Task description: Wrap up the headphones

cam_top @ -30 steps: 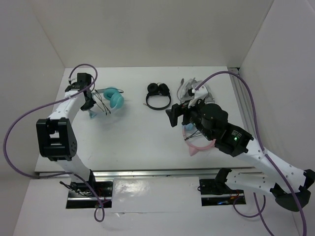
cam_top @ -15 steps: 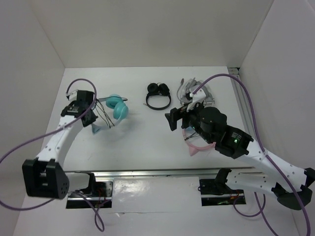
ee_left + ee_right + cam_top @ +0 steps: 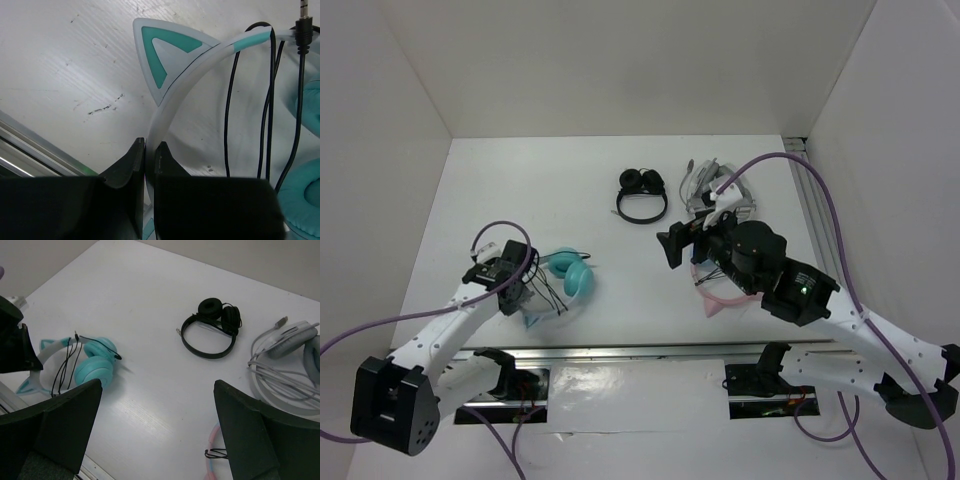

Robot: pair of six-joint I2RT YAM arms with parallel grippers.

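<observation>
Two arms in view, one task item gripped.

Left hand (image 3: 508,284): pressed together on the pale headband (image 3: 172,112) of the teal headphones (image 3: 566,281). In the left wrist view both fingers (image 3: 131,162) pinch the band from either side, just below one cat ear (image 3: 159,56), with no gap showing.

Headphones position: near-left part of the worktop (image 3: 590,170), close to the metal rail (image 3: 620,350) at the near edge. The ear cups (image 3: 96,365) lie side by side to the right of the left hand. Whether the pinched end of the band is lifted off the surface, I cannot tell.

Cable (image 3: 269,125): thin, black, in several loose strands across the headband between the cat ear and the cups. Its jack plug (image 3: 303,22) sits at the upper right of the left wrist view.

Right hand (image 3: 670,243): spread wide and holding nothing, above the middle of the worktop and well apart from the teal set; bare worktop shows between its fingers in the right wrist view.

Other items:
- black headphones (image 3: 641,196) at far centre
- pale grey headset (image 3: 713,184) with bundled cord at far right
- pink-and-blue headphones (image 3: 722,292), partly hidden under the right arm
</observation>
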